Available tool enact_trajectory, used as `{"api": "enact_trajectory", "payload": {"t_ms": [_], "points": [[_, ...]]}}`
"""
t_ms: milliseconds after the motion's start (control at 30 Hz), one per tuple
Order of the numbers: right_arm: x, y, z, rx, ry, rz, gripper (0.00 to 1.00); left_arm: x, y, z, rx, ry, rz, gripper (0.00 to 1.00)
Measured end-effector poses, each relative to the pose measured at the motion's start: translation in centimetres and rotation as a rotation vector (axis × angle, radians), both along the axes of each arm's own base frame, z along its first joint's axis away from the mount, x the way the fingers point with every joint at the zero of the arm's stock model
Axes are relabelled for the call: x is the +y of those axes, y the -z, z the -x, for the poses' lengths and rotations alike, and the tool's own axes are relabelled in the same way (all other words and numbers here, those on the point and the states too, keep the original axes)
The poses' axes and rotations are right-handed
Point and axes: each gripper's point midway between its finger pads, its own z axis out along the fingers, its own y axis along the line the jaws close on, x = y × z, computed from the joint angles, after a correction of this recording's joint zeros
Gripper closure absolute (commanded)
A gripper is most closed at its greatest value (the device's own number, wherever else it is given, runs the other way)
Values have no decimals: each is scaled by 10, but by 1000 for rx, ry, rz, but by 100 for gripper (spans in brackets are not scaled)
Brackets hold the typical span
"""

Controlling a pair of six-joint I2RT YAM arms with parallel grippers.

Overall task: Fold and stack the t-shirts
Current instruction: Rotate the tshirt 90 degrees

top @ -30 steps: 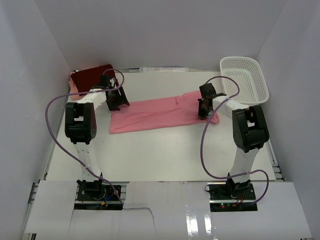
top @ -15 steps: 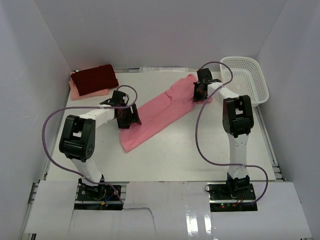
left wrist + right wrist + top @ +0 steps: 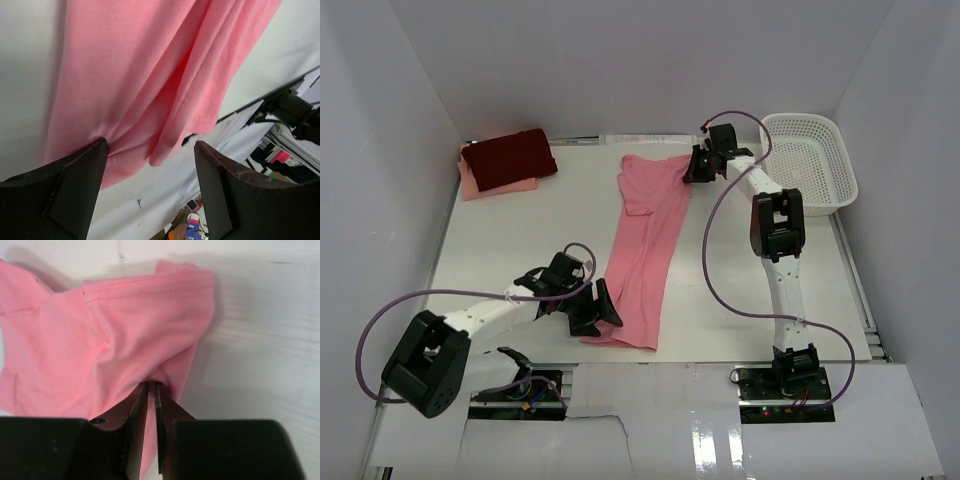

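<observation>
A salmon-pink t-shirt [image 3: 645, 240] lies stretched lengthwise from the table's far side to its near edge. My right gripper [image 3: 692, 168] is at the far end, its jaws nearly together and pinching a bunched fold of the pink cloth [image 3: 125, 340] at the tips [image 3: 151, 384]. At the near end my left gripper [image 3: 598, 312] stands wide open. The shirt's hem [image 3: 150, 75] lies by its left finger [image 3: 80, 175], with nothing clamped. A dark maroon-red t-shirt [image 3: 508, 157] sits folded on a pale peach-pink one [image 3: 495, 187] at the far left corner.
A white mesh basket [image 3: 802, 118] stands at the far right corner, just right of my right arm. White walls close in the table on the left, back and right. The table's near edge runs just under my left gripper.
The pink shirt has swung from lying across the table to lying lengthwise. My left gripper came from far left toward the near edge; my right gripper moved farther back and left.
</observation>
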Motion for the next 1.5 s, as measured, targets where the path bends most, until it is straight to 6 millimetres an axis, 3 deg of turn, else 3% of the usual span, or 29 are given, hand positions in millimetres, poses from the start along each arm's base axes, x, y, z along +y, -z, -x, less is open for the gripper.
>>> {"api": "enact_trajectory", "payload": {"t_ms": [167,333,367,400,600,767,900,1000,1067,1167,1333,1400,1500], "points": [[35,-5,-5,12,-59,-199,79,0,-5,33,54,-21,43,18],[46,-10,-12,-6,-69,-274,71,1,-13,35,101,-42,-11,16],[46,-12,-14,-14,-68,-280,60,-2,-19,30,92,-44,-11,16],[46,-14,-16,-23,-67,-288,56,-5,-25,24,77,-45,-8,14],[43,-32,-19,-49,-84,-323,51,-33,-69,-30,-50,-43,7,11],[40,-82,2,-78,-121,-356,51,-48,-99,-91,-161,-55,31,11],[33,-140,57,-92,-170,-386,47,-14,-104,-139,-206,-158,45,10],[23,-173,123,-85,-203,-402,45,22,-105,-159,-234,-237,16,9],[15,-183,174,-93,-223,-403,44,32,-108,-160,-254,-248,14,9],[12,-161,249,-27,-247,-390,44,30,-109,-140,-253,-224,50,9],[14,-75,368,264,-294,-364,42,30,-79,-93,-159,-191,81,9],[8,-52,407,364,-288,-346,41,32,-69,-78,-126,-187,81,9],[7,-48,441,407,-297,-345,40,34,-59,-60,-102,-185,86,9]]}}
